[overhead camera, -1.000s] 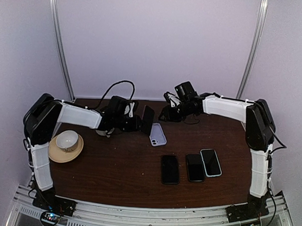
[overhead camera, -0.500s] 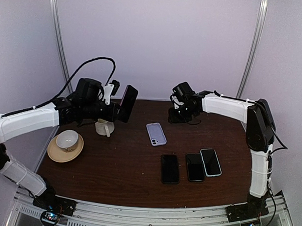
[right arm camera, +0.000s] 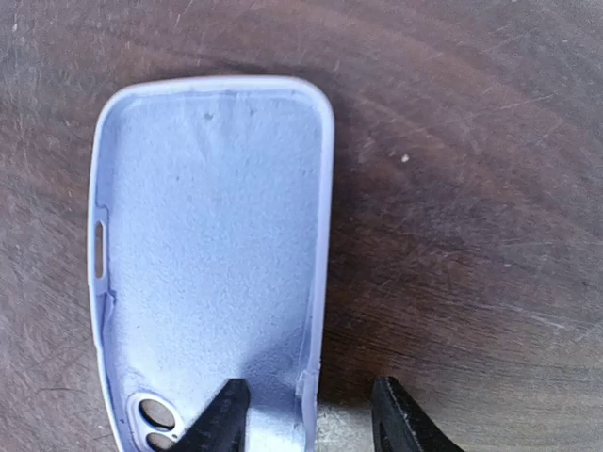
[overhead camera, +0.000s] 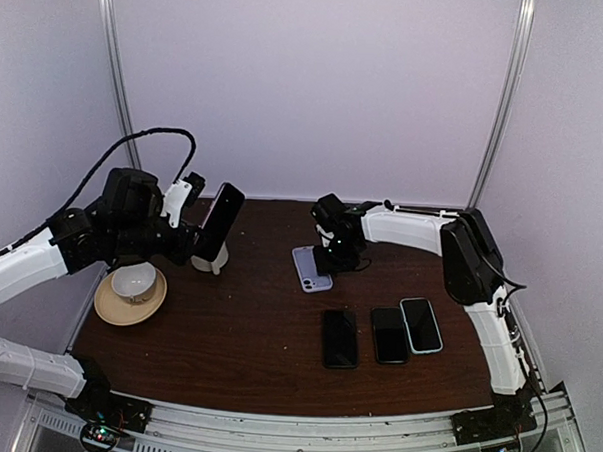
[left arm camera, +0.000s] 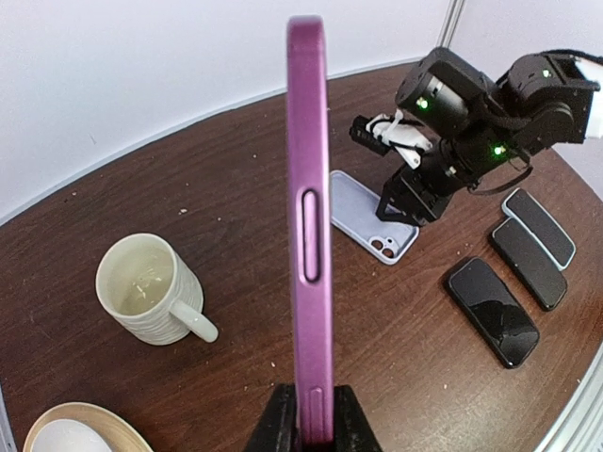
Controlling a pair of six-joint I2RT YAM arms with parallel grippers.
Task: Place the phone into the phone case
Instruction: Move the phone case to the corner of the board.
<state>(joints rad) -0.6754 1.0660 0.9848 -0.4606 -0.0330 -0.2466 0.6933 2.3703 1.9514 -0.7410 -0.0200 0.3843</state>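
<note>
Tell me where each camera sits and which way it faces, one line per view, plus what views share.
Top camera: above and behind the arm bases, looking down on the table; both arms show, left claw holding a phone.
Left wrist: raised over the table's left side, facing across to the right arm; its fingers pinch the phone's edge.
Right wrist: just above the case, facing straight down; the right claw straddles its wall.
Shared: the case appears in all three.

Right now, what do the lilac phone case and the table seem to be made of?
The lilac phone case: probably soft silicone, matte; its inside looks fuzzy, with no shine. The table: dark wood or veneer, slightly glossy; grain lines show.
</note>
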